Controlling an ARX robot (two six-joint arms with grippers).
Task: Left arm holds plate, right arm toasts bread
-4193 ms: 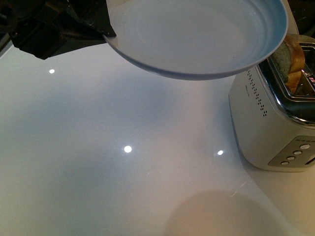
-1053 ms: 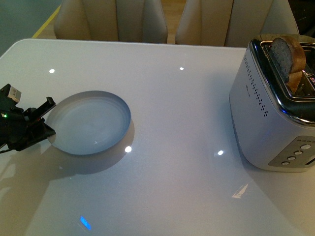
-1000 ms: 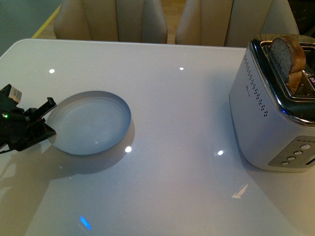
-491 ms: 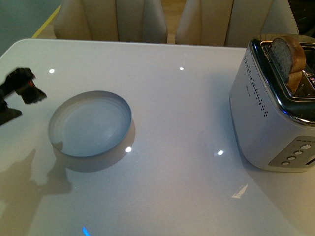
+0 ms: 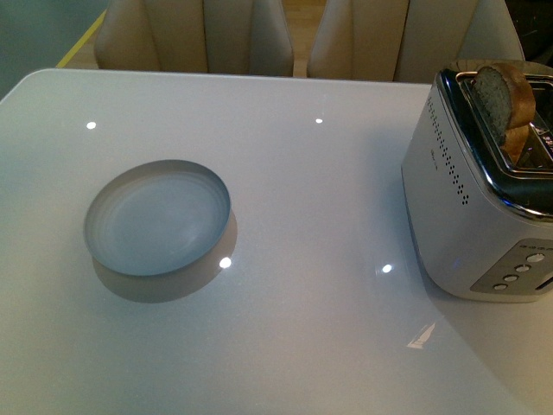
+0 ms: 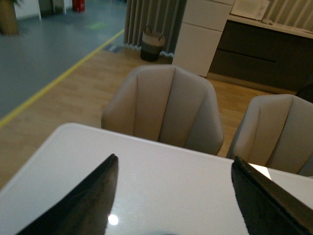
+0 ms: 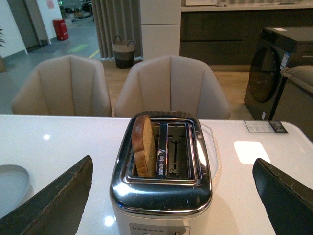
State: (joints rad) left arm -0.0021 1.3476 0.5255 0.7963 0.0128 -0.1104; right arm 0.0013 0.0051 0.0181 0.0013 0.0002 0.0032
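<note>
We find the plate (image 5: 158, 218) lying flat on the white tabletop (image 5: 328, 199), held by nothing. The bread (image 7: 144, 145) stands upright in a toaster (image 7: 161, 176) slot. Both the left gripper (image 6: 173, 205) and right gripper (image 7: 171, 196) are spread wide, empty.

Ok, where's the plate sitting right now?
In the front view the plate lies flat on the white table, left of centre, well apart from the toaster at the right edge; no gripper touches it.
</note>
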